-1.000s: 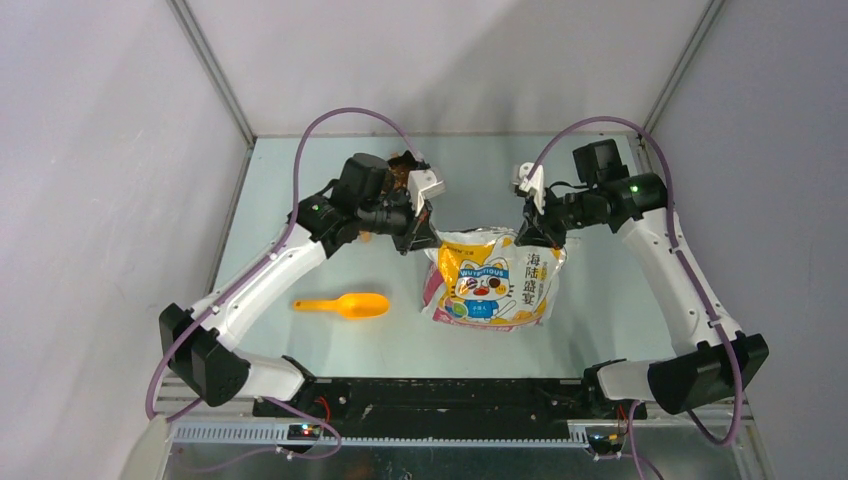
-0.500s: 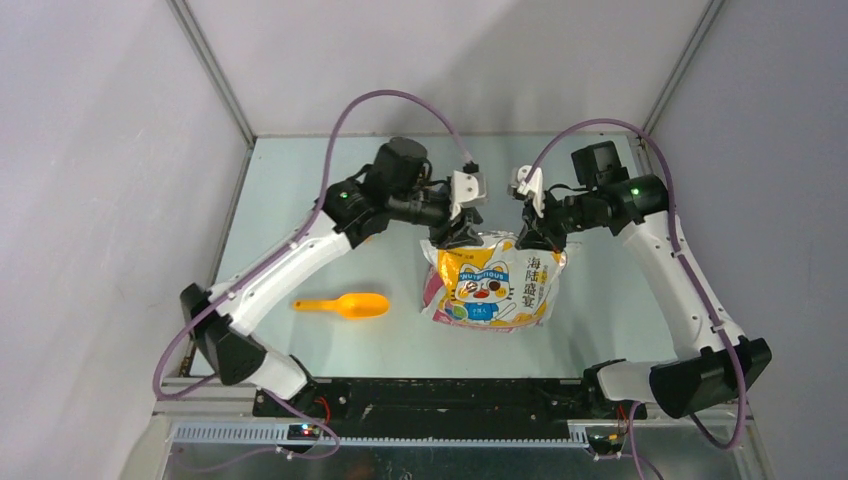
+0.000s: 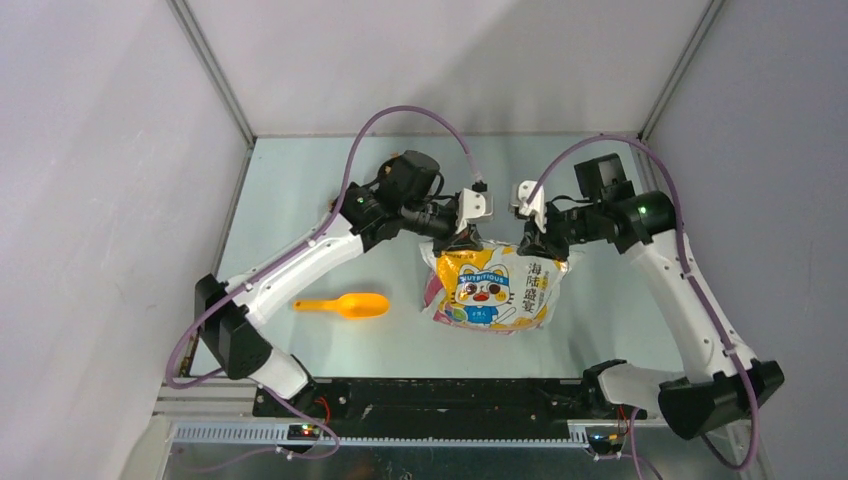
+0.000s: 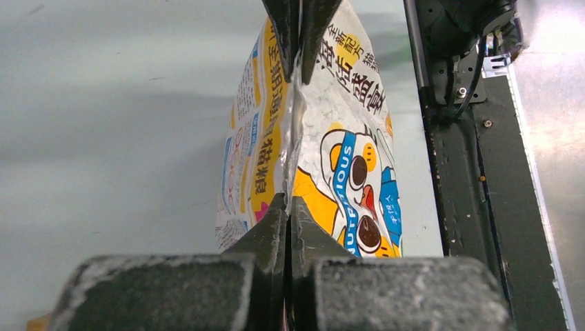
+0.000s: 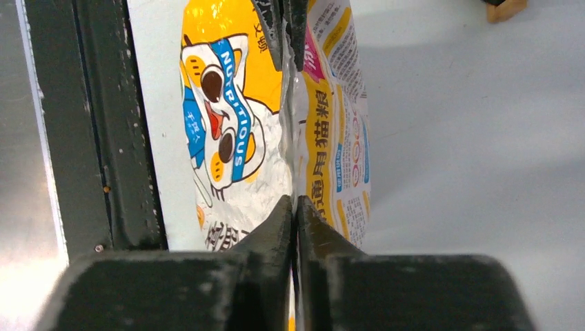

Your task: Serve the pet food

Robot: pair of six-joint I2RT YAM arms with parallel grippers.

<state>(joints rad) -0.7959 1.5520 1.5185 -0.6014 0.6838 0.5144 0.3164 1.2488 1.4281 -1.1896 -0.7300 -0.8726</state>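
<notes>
Lengthwise near-far, bag [image 3: 490, 290] top far

We see open table [image 3: 300, 180] left of the bag [image 3: 490, 290], interrupted only by the orange scoop [image 3: 345, 304]. The left gripper [image 3: 463, 238] and right gripper [image 3: 532, 243] crowd the bag's far edge, blocking passage there.

glossy crinkled foil bag [image 3: 490, 288] — matt table [image 3: 300, 190]

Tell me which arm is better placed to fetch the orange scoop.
Probably left: the orange scoop lies beside that arm, while the right hand would have to reach across the bag. The left hand must first release the bag's top edge.
</notes>
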